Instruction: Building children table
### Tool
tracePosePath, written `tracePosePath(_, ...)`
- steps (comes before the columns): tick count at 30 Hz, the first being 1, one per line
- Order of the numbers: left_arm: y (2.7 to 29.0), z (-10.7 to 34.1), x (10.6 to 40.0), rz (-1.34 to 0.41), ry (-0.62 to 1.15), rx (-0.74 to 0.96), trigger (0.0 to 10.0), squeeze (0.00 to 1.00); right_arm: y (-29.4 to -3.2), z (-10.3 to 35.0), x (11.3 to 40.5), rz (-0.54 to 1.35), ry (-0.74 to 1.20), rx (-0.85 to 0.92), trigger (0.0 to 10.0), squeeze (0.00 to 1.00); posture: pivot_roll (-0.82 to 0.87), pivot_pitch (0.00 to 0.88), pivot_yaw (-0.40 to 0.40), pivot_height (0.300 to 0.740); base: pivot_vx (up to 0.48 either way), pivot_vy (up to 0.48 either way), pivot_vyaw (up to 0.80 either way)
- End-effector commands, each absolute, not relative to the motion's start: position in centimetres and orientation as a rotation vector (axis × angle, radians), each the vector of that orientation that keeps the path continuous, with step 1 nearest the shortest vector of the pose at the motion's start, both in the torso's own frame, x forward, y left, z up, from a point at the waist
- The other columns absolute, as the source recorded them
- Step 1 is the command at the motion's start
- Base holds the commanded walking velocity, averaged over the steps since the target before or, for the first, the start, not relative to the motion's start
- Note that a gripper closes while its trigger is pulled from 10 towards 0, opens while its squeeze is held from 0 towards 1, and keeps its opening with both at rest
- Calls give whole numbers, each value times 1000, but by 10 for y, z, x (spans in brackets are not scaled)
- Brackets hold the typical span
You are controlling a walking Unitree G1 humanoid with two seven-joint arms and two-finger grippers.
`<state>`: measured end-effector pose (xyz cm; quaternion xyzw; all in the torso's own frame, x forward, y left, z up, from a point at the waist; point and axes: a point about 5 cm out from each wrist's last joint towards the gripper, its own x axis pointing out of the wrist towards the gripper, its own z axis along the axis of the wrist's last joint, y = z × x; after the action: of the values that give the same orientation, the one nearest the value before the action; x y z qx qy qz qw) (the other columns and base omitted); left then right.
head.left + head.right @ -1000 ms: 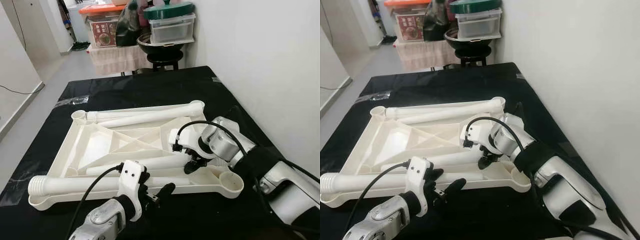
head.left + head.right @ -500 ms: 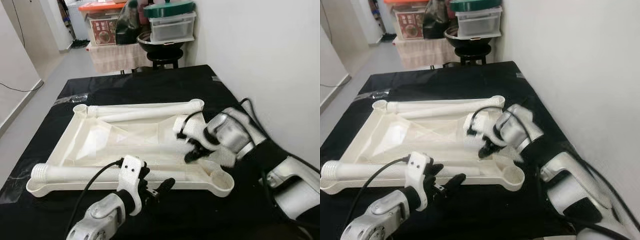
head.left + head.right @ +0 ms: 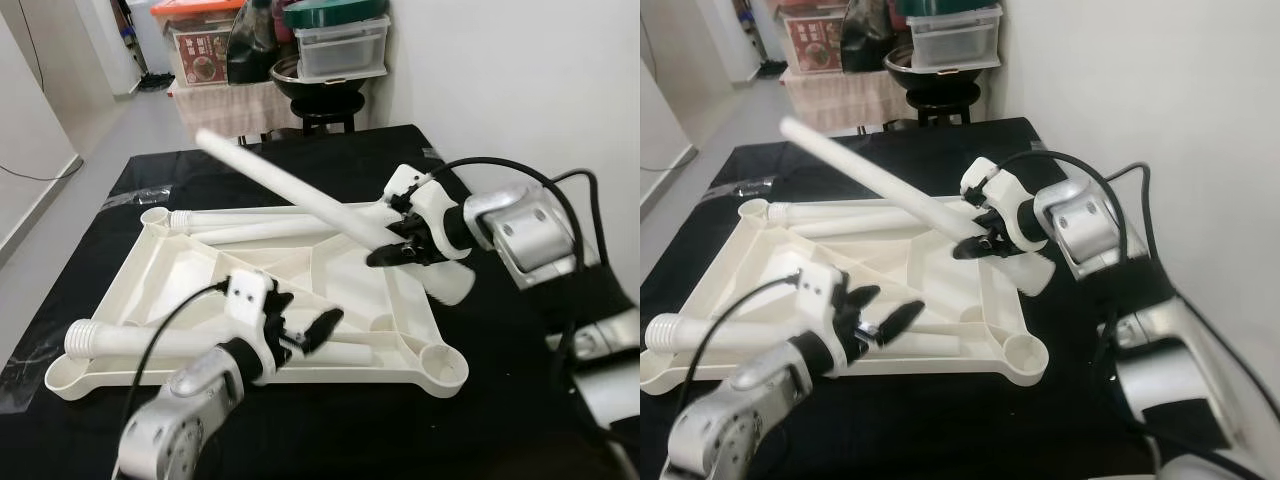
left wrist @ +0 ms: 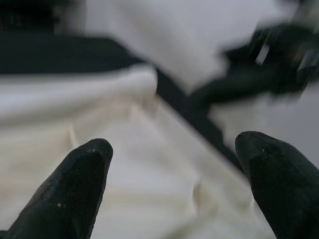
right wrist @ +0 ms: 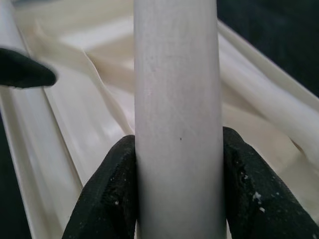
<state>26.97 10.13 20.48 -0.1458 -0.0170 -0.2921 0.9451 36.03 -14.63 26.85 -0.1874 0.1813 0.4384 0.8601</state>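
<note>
The cream plastic tabletop [image 3: 180, 265] lies upside down on the black cloth, ribs up, with leg sockets at its corners. My right gripper [image 3: 393, 251] is shut on a long white table leg [image 3: 290, 190], lifted above the tabletop and slanting up toward the far left; its thick end [image 3: 450, 282] hangs past the right rim. The right wrist view has the leg [image 5: 177, 114] clamped between both pads. My left gripper [image 3: 300, 335] is open just above the near rim, over a leg [image 3: 150, 342] lying inside the tabletop. Two more legs [image 3: 270, 228] lie along the far rim.
The black-covered table [image 3: 330, 165] meets a white wall [image 3: 500, 100] on the right. Behind its far edge stand a stool with a black bowl [image 3: 310, 85], stacked plastic boxes [image 3: 335, 45] and a cloth-covered stand [image 3: 225, 105]. Grey floor [image 3: 70, 190] runs along the left.
My right gripper has lifted one leg out of the tabletop and swung it up, slanting toward the far left. My left gripper rose from the near edge to over the rim.
</note>
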Motion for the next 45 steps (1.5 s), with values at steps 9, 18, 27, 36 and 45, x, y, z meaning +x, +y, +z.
tracePosePath(9, 141, 274, 280, -560, -340, -472, 10000, 1000, -132, 271, 347, 917, 115, -98, 980, 0, -73, 60, 80, 740, 0, 0, 0)
tracePosePath(18, 163, 292, 300, -499, -380, -536, 10000, 0, -108, 259, 318, 1063, 51, -119, 10000, 0, -85, 49, 92, 740, 0, 0, 0)
tracePosePath(27, 158, 303, 313, -591, -359, -635, 10000, 0, -90, 247, 305, 1112, 19, -253, 10000, 0, -93, 36, 99, 740, 0, 0, 0)
tracePosePath(36, 136, 303, 304, -762, -339, -631, 10000, 0, -82, 243, 305, 1109, 9, -297, 10000, 0, -98, 28, 99, 740, 0, 0, 0)
tracePosePath(45, 138, 314, 302, -789, -381, -654, 0, 0, -85, 252, 315, 1020, -54, -285, 10000, 0, -106, 33, 88, 740, 0, 0, 0)
